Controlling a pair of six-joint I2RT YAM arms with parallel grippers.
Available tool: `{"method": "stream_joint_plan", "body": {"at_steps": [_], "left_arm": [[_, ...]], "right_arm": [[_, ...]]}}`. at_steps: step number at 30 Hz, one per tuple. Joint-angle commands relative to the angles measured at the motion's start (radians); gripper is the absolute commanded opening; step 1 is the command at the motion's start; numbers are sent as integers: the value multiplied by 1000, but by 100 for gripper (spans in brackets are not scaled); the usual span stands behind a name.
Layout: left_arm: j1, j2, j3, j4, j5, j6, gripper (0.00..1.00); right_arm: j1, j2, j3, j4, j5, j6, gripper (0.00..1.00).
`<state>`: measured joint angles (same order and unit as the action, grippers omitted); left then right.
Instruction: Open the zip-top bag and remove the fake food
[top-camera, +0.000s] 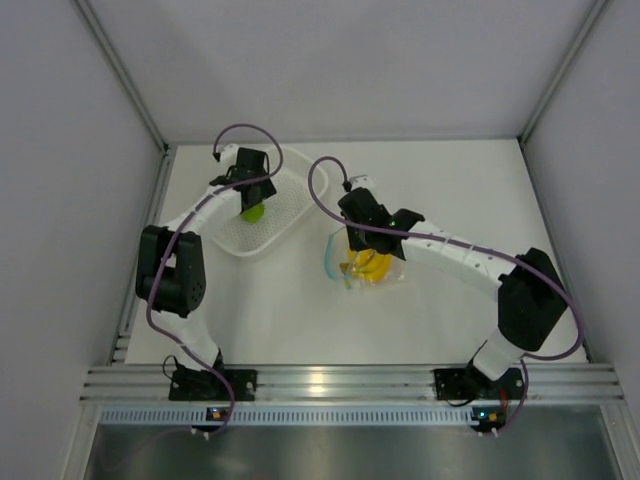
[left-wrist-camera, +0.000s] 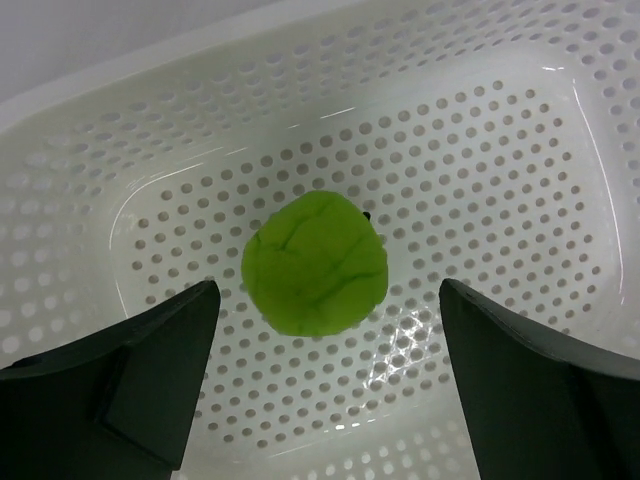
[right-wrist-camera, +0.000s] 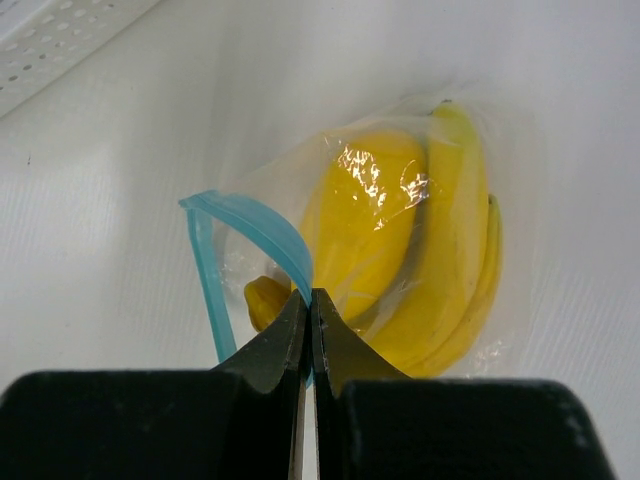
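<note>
- Mouth of the zip-top bag (top-camera: 365, 262) looks parted. Its light blue zip strip (right-wrist-camera: 255, 222) stands in a loop, with one lip lifted and the other lying on the surface (top-camera: 460, 190).
- The bag lies near the middle of the surface, a little toward the right edge. The yellow banana bunch (right-wrist-camera: 460, 250) and the yellow-orange oval fruit (right-wrist-camera: 360, 215) are inside it, pressed side by side under the film.
- The right end effector (right-wrist-camera: 308, 305) is pinched tight on the raised lip of the strip. Its fingers are closed with only the plastic between them, holding the mouth up.
- The small green fruit (left-wrist-camera: 315, 262) is out of the bag. It sits on the floor of the white perforated basket (left-wrist-camera: 150, 110), which stands toward the far left corner of the surface, well apart from the bag.
- The left end effector (left-wrist-camera: 325, 300) hangs over that basket, its fingers spread wide either side of the green fruit and gripping nothing.
- To my eye the step in hand is the drop-off of the first of three pieces: one is delivered, two are left in the bag.
- Next, I'd judge, the left arm needs to lift clear of the basket rim, cross to the bag and reach into the held-open mouth. The oval fruit seems the better target, as it lies nearer the opening. The right should hold the lip raised so the film does not fold over the fruit.
</note>
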<state>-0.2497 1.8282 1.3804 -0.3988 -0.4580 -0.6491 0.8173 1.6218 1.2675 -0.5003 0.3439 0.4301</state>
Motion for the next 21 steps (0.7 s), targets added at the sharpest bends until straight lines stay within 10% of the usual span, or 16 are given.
{"method": "stream_joint_plan", "body": {"at_steps": [1, 14, 21], "left_arm": [[1, -23, 54, -11, 28, 17, 99], [-45, -360, -101, 0, 214, -9, 93], [-143, -564, -265, 64, 321, -26, 69]], "right_arm": [[-7, -56, 1, 25, -14, -1, 0], [-7, -76, -13, 39, -26, 38, 0], [-7, -112, -60, 75, -20, 61, 0]]}}
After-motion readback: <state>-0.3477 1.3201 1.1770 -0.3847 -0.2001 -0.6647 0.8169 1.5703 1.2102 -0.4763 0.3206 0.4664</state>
